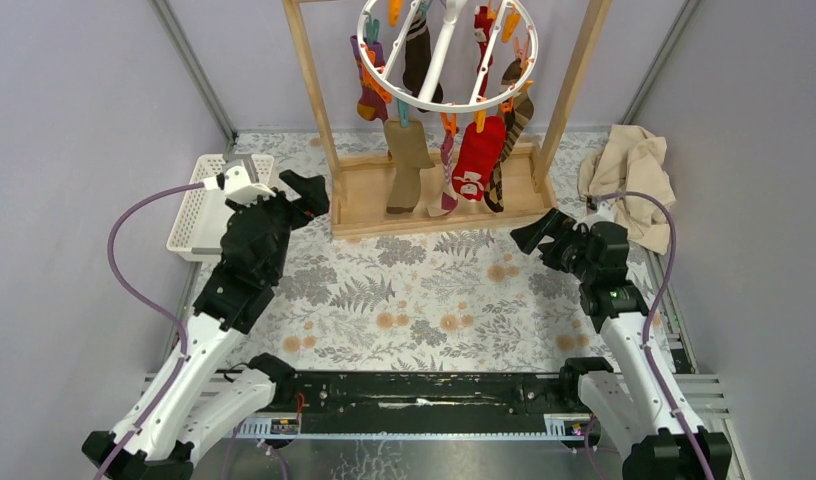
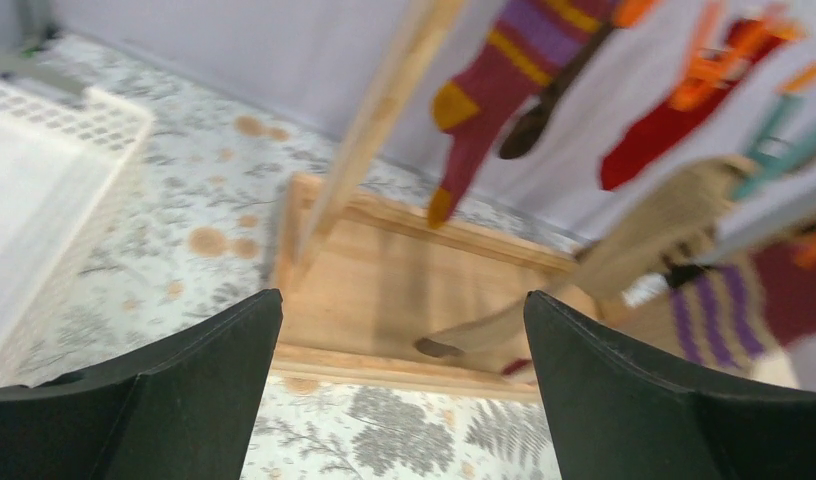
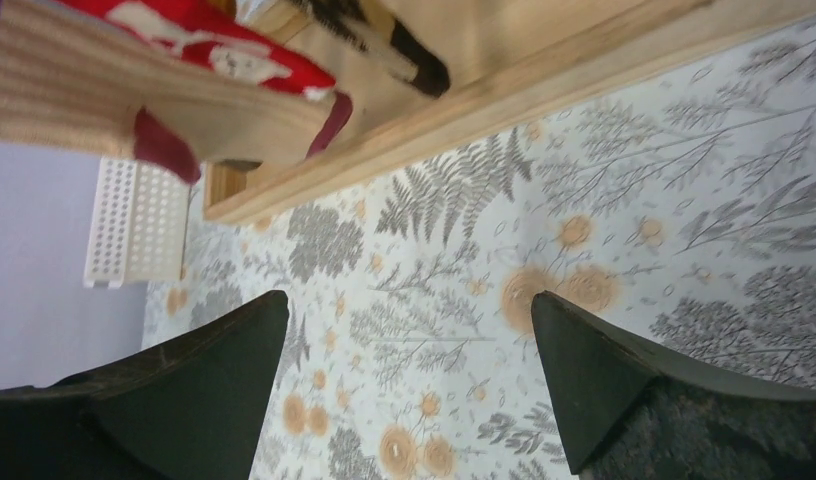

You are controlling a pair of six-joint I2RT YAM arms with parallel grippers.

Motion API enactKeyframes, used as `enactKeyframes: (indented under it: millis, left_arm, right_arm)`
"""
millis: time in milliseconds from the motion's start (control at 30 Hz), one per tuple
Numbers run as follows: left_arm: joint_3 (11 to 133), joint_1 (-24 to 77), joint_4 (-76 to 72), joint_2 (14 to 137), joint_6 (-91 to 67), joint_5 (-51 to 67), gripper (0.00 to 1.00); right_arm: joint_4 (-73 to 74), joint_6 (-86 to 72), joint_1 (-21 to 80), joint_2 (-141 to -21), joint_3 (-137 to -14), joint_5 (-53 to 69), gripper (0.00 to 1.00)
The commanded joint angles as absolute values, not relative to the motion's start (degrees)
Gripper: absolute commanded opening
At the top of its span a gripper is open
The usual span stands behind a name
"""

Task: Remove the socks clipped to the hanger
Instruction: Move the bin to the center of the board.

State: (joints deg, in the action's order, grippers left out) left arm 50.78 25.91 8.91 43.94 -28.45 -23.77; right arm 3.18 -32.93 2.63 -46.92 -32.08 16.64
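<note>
- Red figured fabric sock (image 1: 478, 155) on the white round plastic hanger (image 1: 444, 45): grasp below its orange clip (image 1: 481, 118) (pull straight down).
- Left gripper (image 1: 309, 192), right gripper (image 1: 531, 234): fingers spread, empty.

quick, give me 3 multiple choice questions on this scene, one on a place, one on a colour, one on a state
1. Where is the basket?
A) left of the rack
B) right of the rack
C) on the rack's base

2. What colour is the sock with white figures?
A) blue
B) red
C) green

3. How are the left gripper and right gripper?
A) both shut
B) one shut, one open
C) both open, empty

Answers: 1 A, it lies on the left gripper's side; 2 B, its fabric is plainly red; 3 C, both wrist views show wide gaps holding nothing.
</note>
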Motion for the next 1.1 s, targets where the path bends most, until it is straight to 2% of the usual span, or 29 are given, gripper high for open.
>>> enactKeyframes:
  millis: [0,67,200,267,433,567,800,1067]
  left_arm:
    - [50.9,23.6,12.0,48.6,-31.6,-36.3,0.99]
    - [52.7,20.9,13.4,54.2,-31.6,-37.2,0.98]
    - [54.6,8.0,12.6,63.7,-33.5,-25.9,0.98]
    - [56.7,5.0,13.3,69.2,-32.7,-26.0,0.97]
    - [65.1,3.5,18.2,82.9,-28.7,-31.7,0.94]
    - [67.5,1.1,17.9,90.0,-27.9,-31.3,0.93]
    - [67.3,0.1,15.6,94.8,-25.7,-35.2,0.92]
    - [70.3,-5.4,16.9,103.3,-26.1,-31.0,0.91]
  right_arm:
    - [3.4,-35.4,3.9,-43.3,-30.7,23.7,1.0]
    - [5.2,-33.7,4.9,-44.1,-31.7,23.5,1.0]
    - [8.0,-31.6,6.7,-45.4,-34.1,23.9,1.0]
    - [8.8,-31.2,7.2,-45.2,-35.0,24.5,1.0]
    - [10.3,-29.7,7.7,-44.1,-36.3,25.5,1.0]
    - [11.1,-28.9,7.8,-44.1,-37.3,26.8,1.0]
    - [12.1,-27.0,7.8,-44.4,-37.9,27.4,1.0]
    - [11.7,-26.9,7.8,-45.3,-38.1,27.9,1.0]
